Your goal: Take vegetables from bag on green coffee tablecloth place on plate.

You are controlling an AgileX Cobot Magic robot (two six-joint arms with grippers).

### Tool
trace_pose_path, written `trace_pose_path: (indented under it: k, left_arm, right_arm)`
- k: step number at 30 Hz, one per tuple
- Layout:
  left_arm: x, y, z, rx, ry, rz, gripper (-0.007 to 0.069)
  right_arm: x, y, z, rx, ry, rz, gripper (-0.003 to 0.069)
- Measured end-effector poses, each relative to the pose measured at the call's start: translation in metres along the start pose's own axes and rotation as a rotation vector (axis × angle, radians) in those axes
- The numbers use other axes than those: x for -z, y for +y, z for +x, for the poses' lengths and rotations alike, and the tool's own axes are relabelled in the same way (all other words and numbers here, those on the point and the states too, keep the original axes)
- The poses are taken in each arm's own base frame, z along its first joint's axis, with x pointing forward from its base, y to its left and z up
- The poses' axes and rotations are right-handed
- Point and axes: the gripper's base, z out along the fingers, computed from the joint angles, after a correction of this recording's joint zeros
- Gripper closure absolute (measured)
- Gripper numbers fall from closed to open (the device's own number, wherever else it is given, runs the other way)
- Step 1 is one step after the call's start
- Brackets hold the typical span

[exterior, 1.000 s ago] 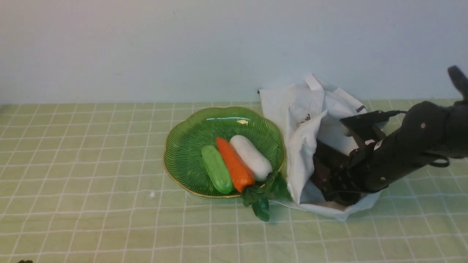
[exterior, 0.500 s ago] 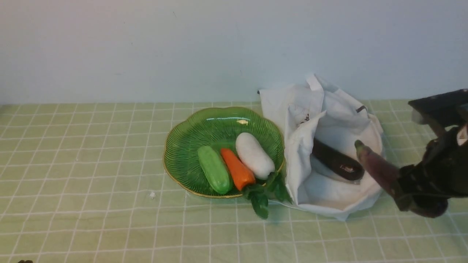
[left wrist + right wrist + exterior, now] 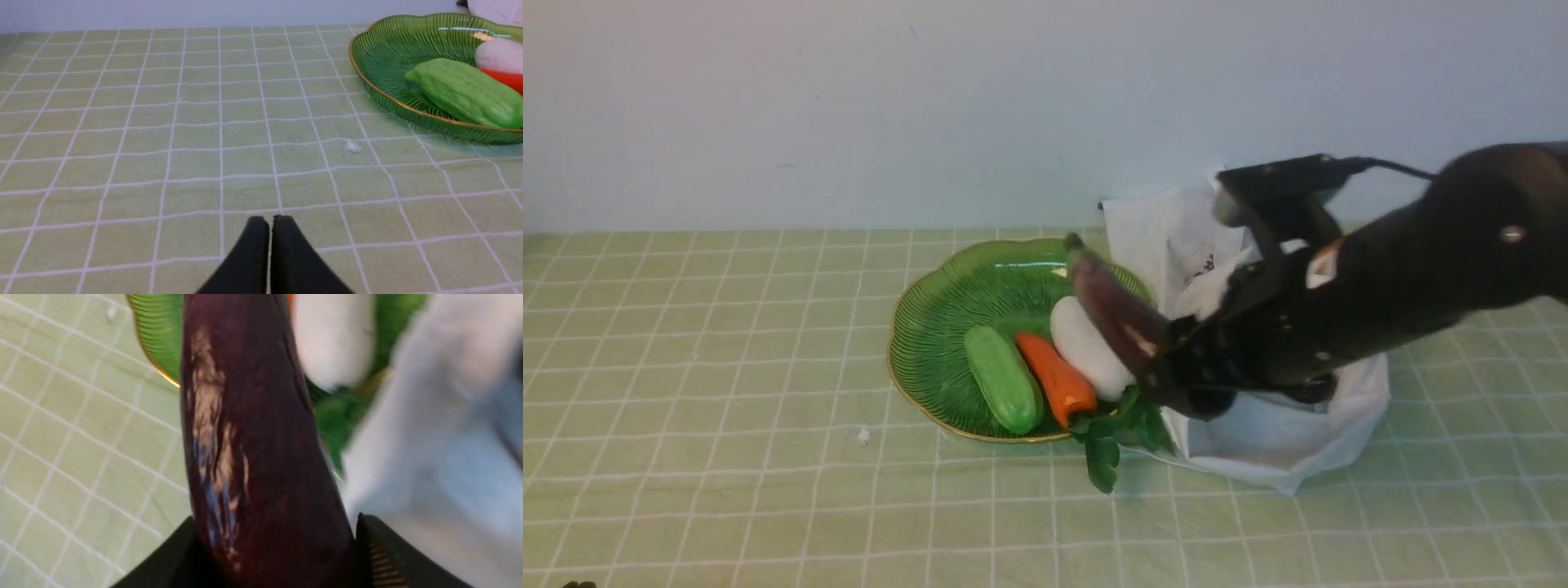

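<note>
Up close, the left gripper [image 3: 270,222] hovers over the pale green grid-lined tablecloth [image 3: 727,367], its tapered black fingers pressed together. The right gripper [image 3: 1166,363] pinches a glossy, dark purple eggplant [image 3: 1107,302] by its thick end, tilted above the ribbed, gold-rimmed green plate [image 3: 947,294]. Behind sits the crumpled white cloth bag [image 3: 1282,445].

1. Eggplant [image 3: 1112,309]: dark purple, glossy.
2. Plate [image 3: 939,310]: green, ribbed, gold rim.
3. Tablecloth [image 3: 727,367]: pale green, white grid.
4. Bag [image 3: 1282,445]: white.
5. Carrot [image 3: 1054,380]: orange.
6. Cucumber [image 3: 1003,390]: light green.
7. Radish [image 3: 1086,351]: white.
</note>
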Motion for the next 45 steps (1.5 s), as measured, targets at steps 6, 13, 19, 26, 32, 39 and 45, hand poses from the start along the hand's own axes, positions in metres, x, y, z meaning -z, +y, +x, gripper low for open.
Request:
trace_pose_path:
  k: [6,13,19,26,32,39,45]
  left_arm:
    - [0.000,0.000,0.000,0.000,0.000,0.000,0.0629]
    - [0.000,0.000,0.000,0.000,0.000,0.000,0.0629]
    - [0.000,0.000,0.000,0.000,0.000,0.000,0.0629]
    - [0.000,0.000,0.000,0.000,0.000,0.000,0.0629]
    - [0.000,0.000,0.000,0.000,0.000,0.000,0.0629]
    - [0.000,0.000,0.000,0.000,0.000,0.000,0.0629]
    - [0.000,0.000,0.000,0.000,0.000,0.000,0.0629]
  right_arm:
    - [-0.073,0.007,-0.030,0.034,0.032,0.009,0.0241]
    - [-0.124,-0.003,-0.035,0.057,0.048,0.053,0.0181]
    - [-0.129,-0.004,-0.041,0.020,0.006,0.059,-0.0008]
    - [-0.099,0.004,-0.072,0.079,0.064,0.072,-0.0032]
    - [-0.031,0.011,-0.105,0.185,0.134,0.163,0.0082]
    - [0.035,0.016,-0.118,0.239,0.024,0.227,0.0360]
    - [0.116,0.027,-0.107,0.237,-0.118,0.219,0.0614]
